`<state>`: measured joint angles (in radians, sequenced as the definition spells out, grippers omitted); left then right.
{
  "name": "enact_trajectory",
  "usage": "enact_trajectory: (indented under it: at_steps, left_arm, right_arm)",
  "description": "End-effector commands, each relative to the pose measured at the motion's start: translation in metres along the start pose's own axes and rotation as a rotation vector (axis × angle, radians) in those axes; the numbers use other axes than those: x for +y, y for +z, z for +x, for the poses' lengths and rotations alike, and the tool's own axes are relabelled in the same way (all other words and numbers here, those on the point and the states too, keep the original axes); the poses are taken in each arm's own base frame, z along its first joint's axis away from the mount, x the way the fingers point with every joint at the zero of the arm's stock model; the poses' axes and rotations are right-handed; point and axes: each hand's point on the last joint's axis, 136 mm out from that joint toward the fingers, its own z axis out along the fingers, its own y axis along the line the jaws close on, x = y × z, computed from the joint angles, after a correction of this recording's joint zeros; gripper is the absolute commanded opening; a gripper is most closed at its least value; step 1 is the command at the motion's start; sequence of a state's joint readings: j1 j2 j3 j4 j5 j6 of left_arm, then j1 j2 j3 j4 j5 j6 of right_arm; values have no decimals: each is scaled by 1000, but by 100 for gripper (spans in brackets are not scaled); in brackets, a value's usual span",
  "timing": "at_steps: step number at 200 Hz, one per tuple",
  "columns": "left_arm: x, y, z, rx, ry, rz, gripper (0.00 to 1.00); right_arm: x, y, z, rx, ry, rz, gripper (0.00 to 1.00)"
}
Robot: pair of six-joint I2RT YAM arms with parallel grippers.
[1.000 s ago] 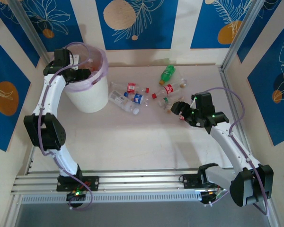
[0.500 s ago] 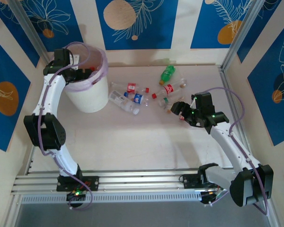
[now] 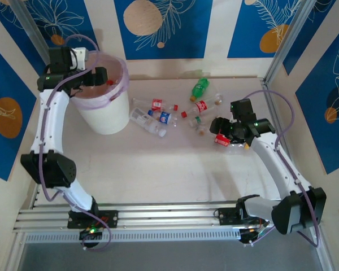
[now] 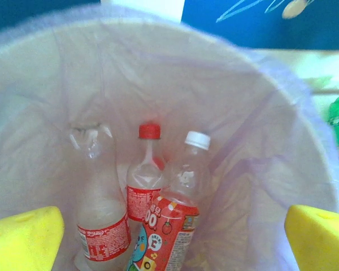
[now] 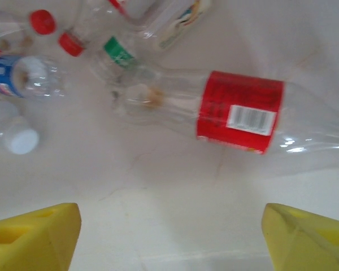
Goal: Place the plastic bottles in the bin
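— Tabletop (image 3: 158, 169) status, largest item first?

— I read the bin (image 3: 104, 118) at its far left, with three plastic bottles (image 4: 158, 186) upright or leaning inside. My left gripper (image 3: 100, 75) hangs over the bin's mouth, pads spread wide with nothing between them.

— Loose stock?

— A scatter of bottles (image 3: 169, 113) lies mid-table, right of the bin, with the green bottle (image 3: 199, 87) on the far side. Nearest the right gripper (image 5: 169, 234) is the red-labelled clear bottle (image 5: 240, 113), flat on the table just ahead of the fingertips. Those fingers are also spread and empty.

— Axis?

— From the right wrist camera its long axis runs side to side, narrow end right and base left. That puts it along the line between the pads, not across it. I judge the right arm should take it. The wrist needs about a quarter roll first, so the pads close across the body.
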<state>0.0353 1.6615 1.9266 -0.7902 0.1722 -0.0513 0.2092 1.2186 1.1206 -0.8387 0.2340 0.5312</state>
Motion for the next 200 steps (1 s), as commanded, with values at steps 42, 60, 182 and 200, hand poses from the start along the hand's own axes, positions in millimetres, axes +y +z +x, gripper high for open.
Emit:
enact_trajectory:
  at_steps: [42, 60, 182, 200]
  left_arm:
    - [-52, -83, -13, -175, -18, 134, 99]
    - [-79, -92, 9, -172, -35, 225, 99]
    - [-162, -56, 162, 115, -178, 504, 97]
    - [-168, -50, 166, 122, -180, 513, 97]
  right_arm:
    - [-50, 42, -15, 189, -298, 214, 99]
    - [-49, 66, -24, 226, -362, 175, 99]
    - [-1, 101, 22, 498, -176, -152, 99]
    - [-6, 100, 43, 559, -146, -102, 99]
